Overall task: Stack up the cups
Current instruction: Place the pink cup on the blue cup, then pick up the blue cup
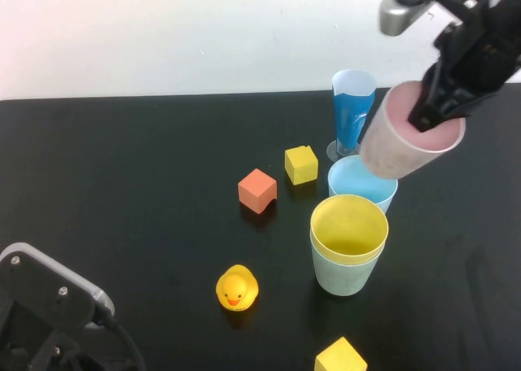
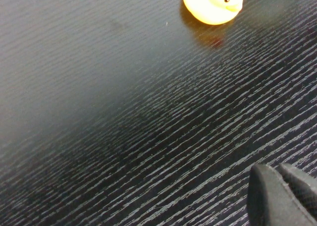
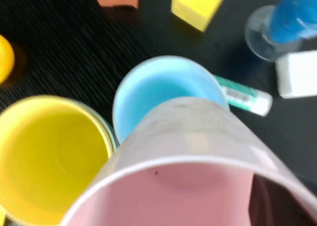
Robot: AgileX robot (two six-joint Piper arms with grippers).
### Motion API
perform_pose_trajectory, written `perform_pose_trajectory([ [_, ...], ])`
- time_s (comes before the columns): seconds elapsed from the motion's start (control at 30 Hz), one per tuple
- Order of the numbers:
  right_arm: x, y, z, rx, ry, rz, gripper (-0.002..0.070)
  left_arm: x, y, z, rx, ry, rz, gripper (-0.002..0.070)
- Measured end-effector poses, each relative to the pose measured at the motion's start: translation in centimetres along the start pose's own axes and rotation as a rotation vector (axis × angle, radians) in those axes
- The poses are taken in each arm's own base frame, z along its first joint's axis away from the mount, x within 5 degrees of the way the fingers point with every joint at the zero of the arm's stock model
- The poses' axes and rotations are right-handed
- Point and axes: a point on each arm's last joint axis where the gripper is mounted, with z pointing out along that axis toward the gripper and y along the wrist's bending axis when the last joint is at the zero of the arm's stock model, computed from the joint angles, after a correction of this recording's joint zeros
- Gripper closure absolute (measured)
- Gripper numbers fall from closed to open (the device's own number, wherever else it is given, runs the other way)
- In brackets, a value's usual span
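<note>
My right gripper (image 1: 435, 111) is shut on the rim of the pale pink cup (image 1: 403, 143), one finger inside it, and holds it tilted in the air above the light blue cup (image 1: 362, 184). In the right wrist view the pink cup (image 3: 188, 176) fills the front, with the light blue cup (image 3: 163, 94) beyond it. The yellow cup (image 1: 348, 224) sits nested in the mint green cup (image 1: 342, 275) in front of the blue one; it also shows in the right wrist view (image 3: 47, 151). My left gripper (image 2: 282, 196) is shut and empty, low over the table at the near left.
A tall blue-and-white cone glass (image 1: 352, 111) stands behind the cups. A yellow cube (image 1: 301, 164), an orange cube (image 1: 257, 190), a rubber duck (image 1: 236, 290) and a second yellow cube (image 1: 342, 356) lie on the black table (image 1: 122, 184). A white block (image 3: 297, 75) and a tube (image 3: 245, 98) lie near the glass.
</note>
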Motion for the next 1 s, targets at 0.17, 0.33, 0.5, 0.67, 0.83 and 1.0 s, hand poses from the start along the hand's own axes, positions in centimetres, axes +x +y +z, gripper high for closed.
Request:
perform_pose_trajectory([
  [0.17,-0.9,-0.3,2.0,-0.052,0.0,-0.018,0.0659,0.0,0.0,0.0,-0.003,-0.001,0.003,0.0676],
  [0.33,-1.2,-0.3,3.9,-0.078,0.031,-0.031,0.0659,0.0,0.1,0.0,-0.014,-0.004,0.016,0.0676],
  [0.5,-1.3,-0.6,5.5,-0.093,0.057,-0.027,0.0638,-0.1,0.3,0.0,-0.037,-0.01,0.041,0.0676],
  [0.67,-1.2,-0.9,6.6,-0.103,0.075,-0.023,0.0462,-0.1,0.4,0.0,-0.041,-0.012,0.046,0.0676],
  [0.83,-1.2,-1.1,7.6,-0.112,0.091,-0.018,0.033,-0.1,0.4,0.0,-0.046,-0.014,0.052,0.0676],
  [1.0,-0.9,-1.4,9.8,-0.135,0.132,-0.008,0.0321,-0.2,0.4,0.0,-0.048,-0.016,0.054,0.0676],
])
